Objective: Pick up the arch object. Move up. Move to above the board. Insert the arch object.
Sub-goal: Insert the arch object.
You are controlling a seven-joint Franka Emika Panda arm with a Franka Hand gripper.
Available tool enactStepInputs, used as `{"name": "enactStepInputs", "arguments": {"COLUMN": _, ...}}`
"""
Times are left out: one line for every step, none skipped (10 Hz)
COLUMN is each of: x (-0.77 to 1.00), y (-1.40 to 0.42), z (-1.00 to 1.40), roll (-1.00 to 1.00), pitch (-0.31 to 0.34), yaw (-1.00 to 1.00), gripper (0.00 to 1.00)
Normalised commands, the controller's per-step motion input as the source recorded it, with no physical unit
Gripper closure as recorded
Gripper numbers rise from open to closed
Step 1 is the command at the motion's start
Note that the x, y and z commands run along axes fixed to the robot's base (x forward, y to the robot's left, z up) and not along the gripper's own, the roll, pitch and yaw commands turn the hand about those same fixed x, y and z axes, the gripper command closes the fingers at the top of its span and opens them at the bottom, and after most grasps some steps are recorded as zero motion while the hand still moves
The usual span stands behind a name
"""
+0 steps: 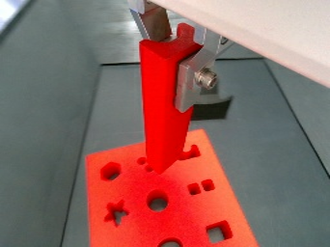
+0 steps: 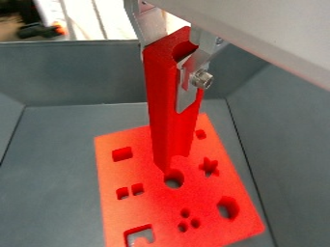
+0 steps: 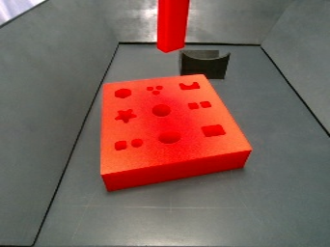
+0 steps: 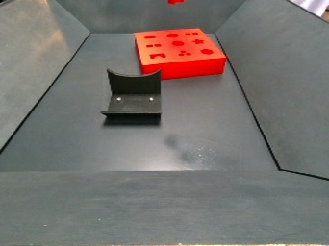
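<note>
Both wrist views look down along the gripper (image 1: 173, 48) from where it hangs above the board (image 1: 142, 207). Its silver finger plates (image 1: 199, 79) are closed against the upper end of the arch object (image 1: 165, 101), with the bright-red bar clamped upright between them and no gap showing at either side. From the claw the bar hangs straight down, and its lower end stands over the board's top among the shaped holes; the tip does not touch the surface. In a wrist view the same grip shows again, gripper (image 2: 180, 50) pinching the bar (image 2: 171, 106) with the board (image 2: 135, 178) spread out beneath it.

In a side view only the lower stretch of the bar (image 3: 173, 25) comes down from the picture's upper edge, clear above the board's (image 3: 175, 164) far edge, the claw itself out of sight. Beyond it on the floor stands the fixture (image 3: 206, 62). In a side view the fixture (image 4: 133, 95) sits close to the board (image 4: 206, 63), on the grey floor of the bin (image 4: 193, 135).
</note>
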Motion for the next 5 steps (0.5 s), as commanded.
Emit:
{"name": "enactStepInputs", "arguments": {"x": 0.21, "y": 0.14, "z": -0.52, "roll": 0.08, "pitch": 0.000, "yaw": -0.85, "gripper": 1.00}}
{"name": "enactStepInputs", "arguments": {"x": 0.19, "y": 0.13, "z": -0.49, "roll": 0.08, "pitch": 0.000, "yaw": -0.85, "gripper": 1.00}}
{"name": "enactStepInputs", "arguments": {"x": 0.19, "y": 0.15, "z": -0.50, "roll": 0.06, "pitch": 0.000, "yaw": -0.84, "gripper": 1.00}}
{"name": "enactStepInputs", "arguments": {"x": 0.18, "y": 0.18, "z": -0.44, "roll": 0.03, "pitch": -0.026, "yaw": -0.82, "gripper": 1.00}}
{"name": "enactStepInputs", "arguments": {"x": 0.26, "y": 0.28, "z": -0.38, "roll": 0.00, "pitch": -0.064, "yaw": -0.71, "gripper": 1.00}}
